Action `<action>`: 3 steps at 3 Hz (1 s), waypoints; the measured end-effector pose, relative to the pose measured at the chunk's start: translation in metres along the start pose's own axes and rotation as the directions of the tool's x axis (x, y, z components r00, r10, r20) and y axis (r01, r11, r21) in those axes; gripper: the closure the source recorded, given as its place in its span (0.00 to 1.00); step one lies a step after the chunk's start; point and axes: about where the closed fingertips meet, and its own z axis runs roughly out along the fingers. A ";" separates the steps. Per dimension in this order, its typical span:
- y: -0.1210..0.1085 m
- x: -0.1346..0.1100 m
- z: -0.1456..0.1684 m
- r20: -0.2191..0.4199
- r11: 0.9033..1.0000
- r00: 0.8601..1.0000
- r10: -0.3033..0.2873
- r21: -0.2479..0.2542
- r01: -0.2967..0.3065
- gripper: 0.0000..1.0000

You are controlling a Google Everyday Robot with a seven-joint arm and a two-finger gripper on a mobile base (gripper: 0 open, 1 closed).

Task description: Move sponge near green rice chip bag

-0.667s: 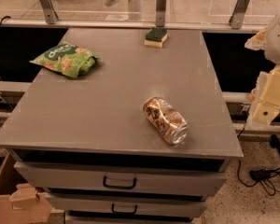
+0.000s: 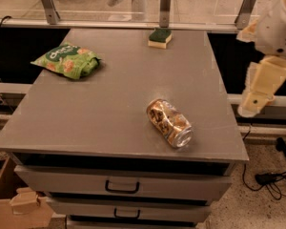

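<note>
**Nowhere near yet: sponge sits alone, bag far across from it**

Take the gold-brown drink can (image 2: 169,123), lying on its side on the grey cabinet top (image 2: 109,109), as the reference. The sponge (image 2: 160,37) lies straight beyond the can at the far edge of the top, green scouring face up and yellow foam beneath. Resting flat like this, its two side faces are free for a pinch from above. The green rice chip bag (image 2: 66,60) lies beyond the can and well off to the left, slumped flat on the top. Bare surface separates it from the sponge, so the two are well apart and the task looks not yet begun.

The gripper (image 2: 260,92) hangs to the right of the can, out past the cabinet's side edge and above floor level. It touches nothing and carries nothing. It is spread wide. It is moving in from the side toward the top.

My judgement is that the next move is a reach past the can to the sponge. The can lies off that line, so it should not be knocked.
</note>
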 end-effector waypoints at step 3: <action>-0.133 -0.116 0.052 0.220 0.989 0.975 -0.028 0.146 -0.005 0.00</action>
